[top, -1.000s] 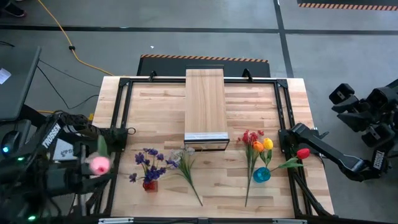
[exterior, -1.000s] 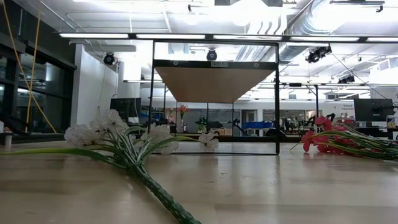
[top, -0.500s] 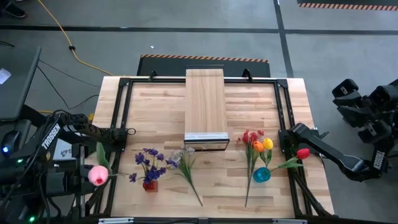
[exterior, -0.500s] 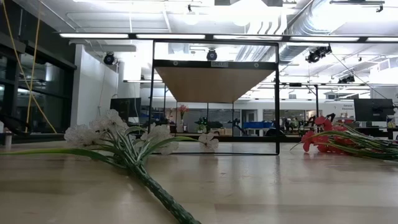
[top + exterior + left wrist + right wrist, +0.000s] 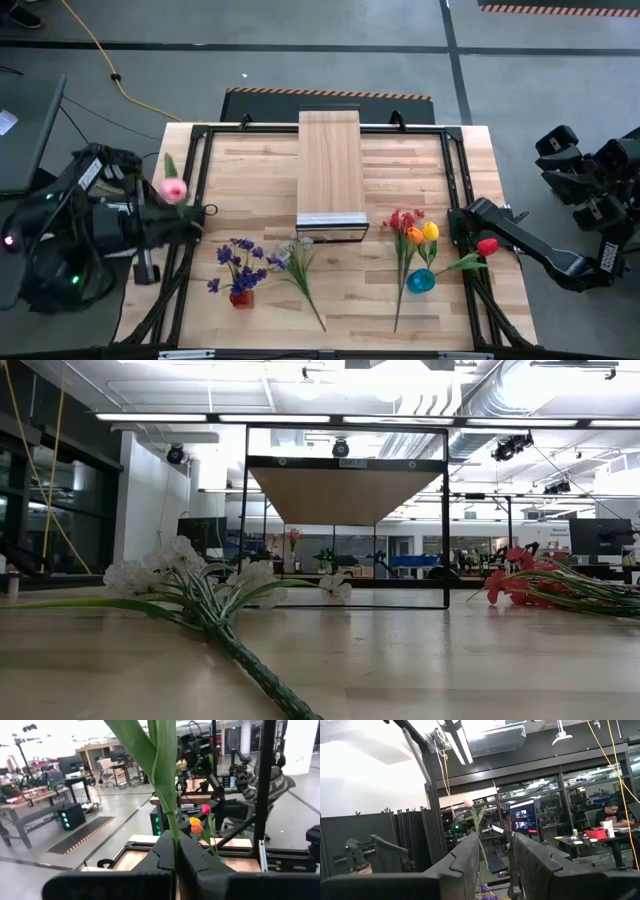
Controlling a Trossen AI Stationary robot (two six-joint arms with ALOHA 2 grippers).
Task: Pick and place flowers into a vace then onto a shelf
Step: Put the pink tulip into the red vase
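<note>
- Grip: the left gripper (image 5: 175, 862) is clenched on the green stem of the pink tulip (image 5: 174, 189). It holds the flower in the air at the 9 o'clock edge of the table, apart from the wood.
- Target, in my judgement: the red vase (image 5: 240, 297) at 7 o'clock is the nearest one, and it already holds the purple spray (image 5: 240, 255). The stem should come above its mouth upright and go down on the free side of the purple blossoms.
- Care: the vase looks small and light, so a tilted stem can push it over. It is better to lower slowly and let go only when the stem end is inside.
- Obstacle: the white spray (image 5: 295, 258) lies flat on the table just beside the red vase, toward 6 o'clock. The arm should come from above, not sweep across it.
- Shelf (image 5: 330, 150): it runs from the centre toward 12 o'clock and nothing stands on it yet, so that step comes later.
- Blue vase (image 5: 421, 282): it stands at 5 o'clock with orange, yellow and red tulips.
- Right gripper (image 5: 495, 840): it waits near 3 o'clock, its fingers apart, and I see nothing grasped.
</note>
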